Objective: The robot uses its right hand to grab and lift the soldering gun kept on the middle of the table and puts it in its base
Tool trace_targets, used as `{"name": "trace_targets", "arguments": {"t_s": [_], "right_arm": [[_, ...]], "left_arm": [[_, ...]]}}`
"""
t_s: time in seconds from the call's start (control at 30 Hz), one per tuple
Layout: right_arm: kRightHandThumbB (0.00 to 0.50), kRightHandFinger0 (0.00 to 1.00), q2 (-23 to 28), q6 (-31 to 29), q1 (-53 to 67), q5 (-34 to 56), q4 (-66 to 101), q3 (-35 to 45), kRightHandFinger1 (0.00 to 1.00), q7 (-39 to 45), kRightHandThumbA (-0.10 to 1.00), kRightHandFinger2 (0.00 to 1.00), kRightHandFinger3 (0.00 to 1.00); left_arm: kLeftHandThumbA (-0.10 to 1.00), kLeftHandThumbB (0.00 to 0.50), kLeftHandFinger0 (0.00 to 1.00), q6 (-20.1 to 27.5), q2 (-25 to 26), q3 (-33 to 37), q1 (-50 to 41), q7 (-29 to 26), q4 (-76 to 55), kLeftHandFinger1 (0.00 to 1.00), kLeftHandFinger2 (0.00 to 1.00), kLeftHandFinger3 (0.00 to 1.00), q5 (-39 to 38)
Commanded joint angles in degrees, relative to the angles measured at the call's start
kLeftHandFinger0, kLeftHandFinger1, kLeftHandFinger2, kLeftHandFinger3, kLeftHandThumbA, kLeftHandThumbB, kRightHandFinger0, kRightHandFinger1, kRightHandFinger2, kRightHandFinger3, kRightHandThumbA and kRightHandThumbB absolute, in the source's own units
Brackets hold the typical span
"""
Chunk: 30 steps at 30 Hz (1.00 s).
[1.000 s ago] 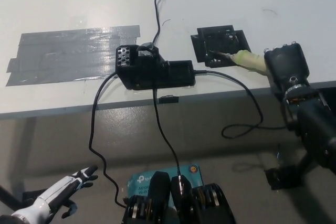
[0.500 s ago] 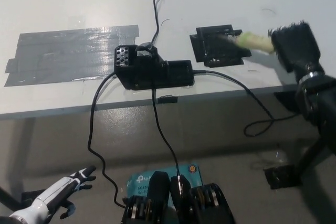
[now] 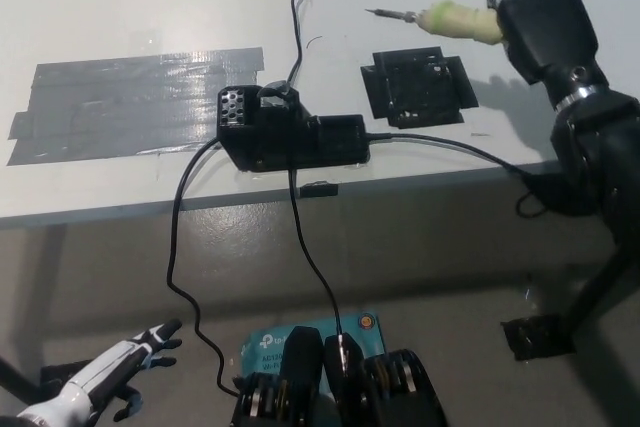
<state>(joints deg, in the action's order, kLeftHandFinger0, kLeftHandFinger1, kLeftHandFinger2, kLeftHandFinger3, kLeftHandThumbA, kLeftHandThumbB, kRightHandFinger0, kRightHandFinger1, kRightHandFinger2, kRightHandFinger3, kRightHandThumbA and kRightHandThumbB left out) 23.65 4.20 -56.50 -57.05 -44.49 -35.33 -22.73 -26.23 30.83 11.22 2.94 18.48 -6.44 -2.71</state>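
Soldering gun (image 3: 448, 19) is held up over the far part of the white table (image 3: 140, 7), pale yellow-green handle with a thin metal tip pointing toward picture left, roughly level. Its rear end goes into the black right hand (image 3: 540, 25), which is clamped around it; the gun sticks out of that hand to the left, so the hand sits right of the gun and touching it. Gun hangs just beyond the far edge of the flat black pad (image 3: 417, 85) on the table, not touching it, its shadow falling on the tabletop near the pad.

Nearer the table's front edge, left of the pad, sits the black base (image 3: 290, 135), a boxy unit with a perforated block at its left end. Gun is well apart from the base, farther back and to the right. A black cable (image 3: 455, 147) runs from the base's right side toward the right arm near the table edge. Another cable (image 3: 296, 17) leads from the base up across the table. More cables drop off the front edge to the floor.

Strips of grey tape (image 3: 130, 102) cover the table's left part.

White left hand (image 3: 118, 369) rests low at lower left, below the table, fingers spread and grasping nothing.
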Motion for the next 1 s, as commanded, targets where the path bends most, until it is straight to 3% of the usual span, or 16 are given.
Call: {"name": "trace_targets", "arguments": {"t_s": [0.0, 0.03, 0.07, 0.13, 0.27, 0.37, 0.53, 0.57, 0.67, 0.77, 0.83, 0.87, 0.9, 0.93, 0.97], "right_arm": [[0.234, 0.00, 0.0, -2.4, -4.9, 0.5, 3.1, 1.3, 0.00, 0.9, -0.10, 0.19, 0.00], [0.236, 0.00, -0.2, -3.1, -4.9, 1.0, 3.6, 1.6, 0.00, 0.9, -0.10, 0.19, 0.00], [0.274, 0.00, -0.3, -4.0, -4.9, 0.8, 3.8, 1.5, 0.00, 0.4, -0.10, 0.17, 0.00], [0.244, 0.00, -0.3, -5.8, -4.7, 1.5, 4.3, 1.5, 0.00, 1.3, -0.10, 0.16, 0.01], [0.296, 0.00, -0.5, -8.9, -4.5, 1.6, 5.3, 1.4, 0.00, 1.1, -0.10, 0.16, 0.00], [0.299, 0.00, -0.6, -9.9, -4.3, 1.4, 6.2, 1.5, 0.00, 1.5, -0.10, 0.15, 0.00], [0.238, 0.00, 0.5, -11.5, -3.1, 0.7, 8.7, 1.4, 0.00, 2.2, -0.10, 0.14, 0.00], [0.195, 0.00, 0.9, -12.2, -3.0, 1.2, 9.5, 1.4, 0.00, 3.5, -0.10, 0.14, 0.05], [0.182, 0.00, 1.5, -13.3, -3.1, 0.9, 10.4, 1.2, 0.00, 5.2, -0.10, 0.13, 0.05], [0.227, 0.00, 2.1, -15.5, -3.1, 1.2, 10.5, 1.5, 0.00, 5.2, -0.10, 0.14, 0.00], [0.294, 0.00, 2.3, -16.3, -3.1, 0.9, 10.3, 1.4, 0.00, 5.2, -0.10, 0.11, 0.00], [0.305, 0.00, 2.5, -16.6, -3.1, 0.8, 10.5, 1.3, 0.00, 5.8, -0.10, 0.22, 0.02], [0.352, 0.00, 2.8, -17.0, -3.2, 0.5, 10.4, 1.1, 0.00, 6.2, -0.10, 0.13, 0.06], [0.366, 0.00, 2.8, -17.3, -3.1, 0.6, 10.6, 1.2, 0.00, 6.3, -0.10, 0.26, 0.07], [0.367, 0.00, 3.0, -18.1, -3.0, 0.9, 10.7, 1.3, 0.00, 6.4, -0.10, 0.17, 0.04]], "left_arm": [[1.00, 0.500, 1.00, -0.7, 0.7, -0.4, -0.3, 0.9, -1.1, 0.89, 1.00, 1.00, 0.7], [1.00, 0.500, 1.00, -0.7, 0.7, -0.4, -0.4, 0.9, -1.1, 0.89, 1.00, 1.00, 0.8], [1.00, 0.500, 1.00, -0.7, 0.7, -0.4, -0.4, 0.9, -1.1, 0.90, 1.00, 1.00, 0.8], [1.00, 0.500, 1.00, -0.7, 0.6, -0.5, -0.4, 0.8, -1.0, 0.92, 1.00, 1.00, 0.5], [1.00, 0.500, 1.00, -0.7, 0.5, -0.5, -0.5, 0.6, -0.7, 0.90, 1.00, 1.00, 0.7], [1.00, 0.500, 1.00, -0.7, 0.5, -0.4, -0.4, 0.8, -0.8, 0.90, 1.00, 1.00, 0.8], [1.00, 0.500, 1.00, -0.7, 0.8, -0.1, -0.6, 1.0, -0.8, 0.91, 1.00, 1.00, 1.2], [1.00, 0.500, 1.00, -0.7, 0.7, -0.1, -0.5, 1.0, -0.7, 0.90, 1.00, 1.00, 1.1], [1.00, 0.500, 1.00, -0.7, 0.7, -0.2, -0.5, 1.1, -0.6, 0.90, 1.00, 1.00, 1.0], [1.00, 0.500, 1.00, -0.7, 0.7, -0.2, -0.7, 1.1, -0.6, 0.92, 1.00, 1.00, 1.0], [1.00, 0.500, 1.00, -0.7, 0.8, -0.3, -0.9, 1.1, -0.8, 0.93, 1.00, 1.00, 0.9], [1.00, 0.500, 1.00, -0.7, 0.8, -0.4, -0.9, 1.2, -0.8, 0.93, 1.00, 1.00, 0.8], [1.00, 0.500, 1.00, -0.7, 0.8, -0.2, -0.8, 1.2, -0.9, 0.93, 1.00, 1.00, 1.1], [1.00, 0.500, 1.00, -0.7, 0.9, -0.2, -0.8, 1.3, -0.9, 0.93, 1.00, 1.00, 1.1], [1.00, 0.500, 1.00, -0.7, 0.8, -0.3, -0.6, 1.3, -0.7, 0.93, 1.00, 1.00, 1.0]]}}
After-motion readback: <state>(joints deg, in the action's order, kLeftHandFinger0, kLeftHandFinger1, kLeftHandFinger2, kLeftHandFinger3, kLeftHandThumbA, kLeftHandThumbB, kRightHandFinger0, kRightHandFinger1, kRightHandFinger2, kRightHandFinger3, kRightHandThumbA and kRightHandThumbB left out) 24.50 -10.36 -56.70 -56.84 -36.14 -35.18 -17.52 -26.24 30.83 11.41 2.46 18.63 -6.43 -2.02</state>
